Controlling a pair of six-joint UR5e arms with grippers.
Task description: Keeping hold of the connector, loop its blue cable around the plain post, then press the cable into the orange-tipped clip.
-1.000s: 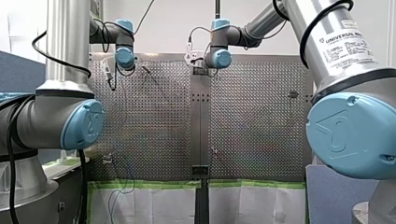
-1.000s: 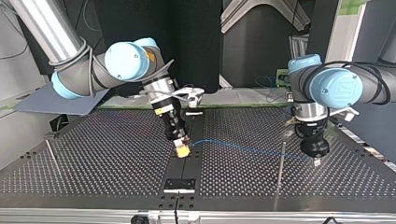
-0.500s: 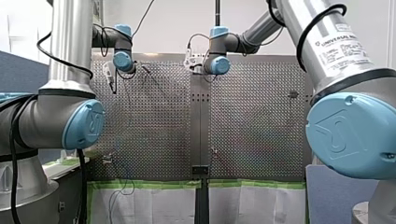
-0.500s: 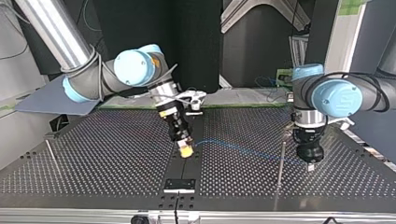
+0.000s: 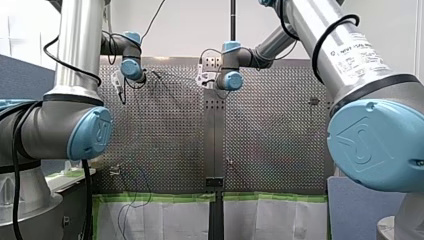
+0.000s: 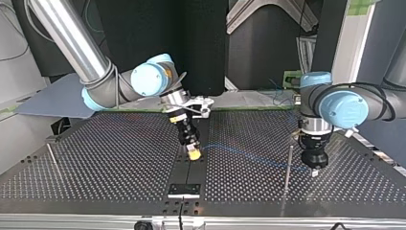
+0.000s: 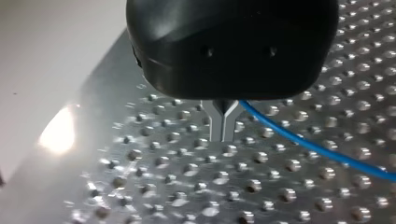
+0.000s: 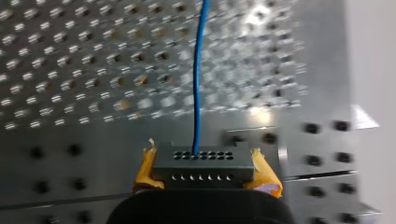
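Right gripper (image 8: 204, 173): yellow pads squeezed on connector (image 8: 201, 158), over table middle. Cable (image 6: 249, 154) runs to left gripper (image 7: 223, 133): fingers together, cable touching, pinch unclear. Step, I think: looping not started. Next: carry connector round post (image 6: 287, 165), cable low.

Our right gripper (image 6: 194, 154) carries the connector (image 8: 201, 161) a little toward the top view's right. Our left gripper (image 6: 314, 171) moves in nearer the thin post (image 6: 287, 167) beside it.
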